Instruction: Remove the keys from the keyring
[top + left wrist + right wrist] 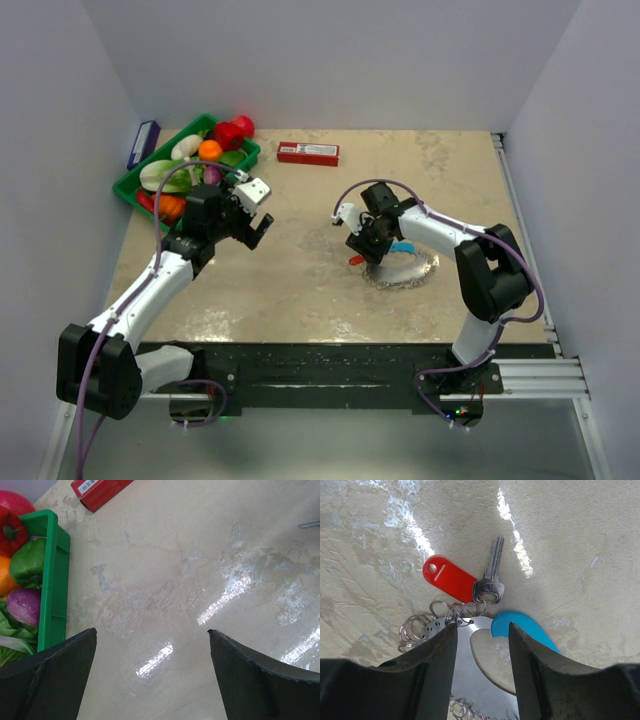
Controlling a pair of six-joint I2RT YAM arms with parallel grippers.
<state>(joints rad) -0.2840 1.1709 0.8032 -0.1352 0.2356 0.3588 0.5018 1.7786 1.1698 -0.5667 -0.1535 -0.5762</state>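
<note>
The right fingers point(432, 675) stand half spread, low over the keyring point(460, 670), one on each side of its flat silvery band. Whether they already press on the band or only frame it, the pictures do not tell. Just in front of the tips begins the blue curved part point(525, 630) of the ring, and beside it a cluster of small wire rings point(420, 625) hangs from the band. On these wire rings sits one silver key point(493, 565) together with a red tag point(451, 577), both lying flat on the bench point(570, 540) and pointing away from the fingers. In the top view the whole loop lies on the right half of the bench, under the right arm. Its rim shows a silvery fringe, which is more small wire rings point(423, 272), too small there to count. No key is seen lying apart from the ring, so the task seems to be near its beginning: nothing is removed, and the one key in view is left to take off. The left fingers point(50, 675) are spread wide over bare bench, well apart from the keyring and next to the green tray point(52, 580) of vegetables, and they hold nothing.
</note>
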